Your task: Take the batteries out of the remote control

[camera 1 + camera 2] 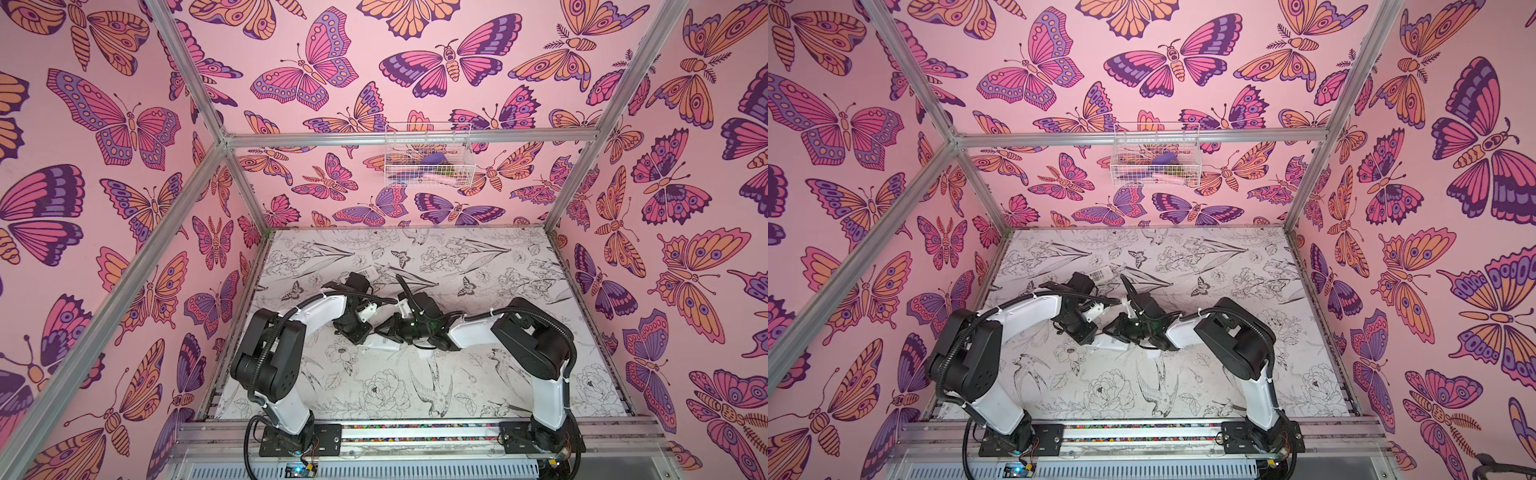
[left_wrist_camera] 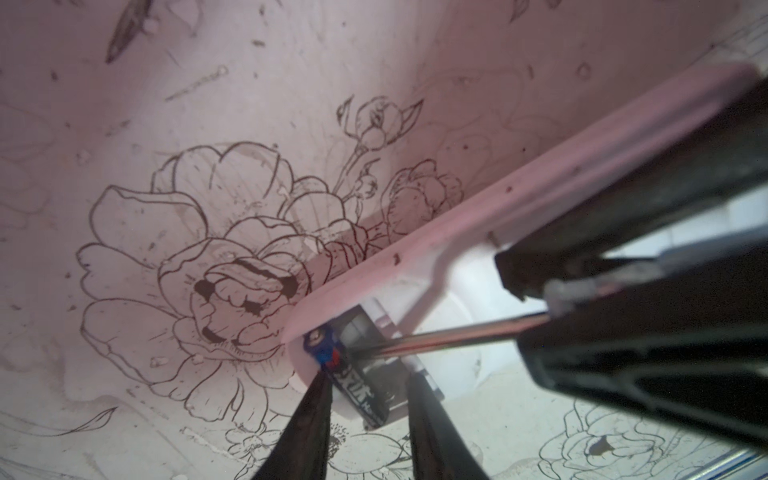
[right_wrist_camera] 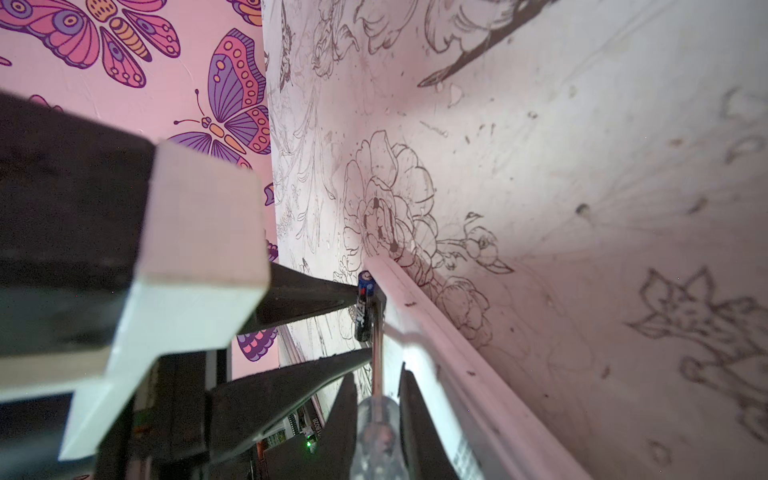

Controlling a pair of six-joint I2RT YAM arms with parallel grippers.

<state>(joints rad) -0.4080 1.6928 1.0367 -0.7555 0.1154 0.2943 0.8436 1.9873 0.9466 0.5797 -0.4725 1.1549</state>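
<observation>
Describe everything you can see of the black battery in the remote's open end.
The black battery is a thin cylinder with white lettering and a blue end. It lies in the open bay at the tip of the white remote. The left claw straddles it, one finger touching near the blue end; whether it is gripped is unclear. The screwdriver shaft, held by the right claw, reaches in beside it.

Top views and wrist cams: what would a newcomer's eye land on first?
The pink butterfly walls dominate both top views, with a wire basket hung on the back wall. Mid-table, over a white remote, the left gripper straddles a black battery in the open bay. The right gripper is shut on a tool pointed at that battery.
</observation>
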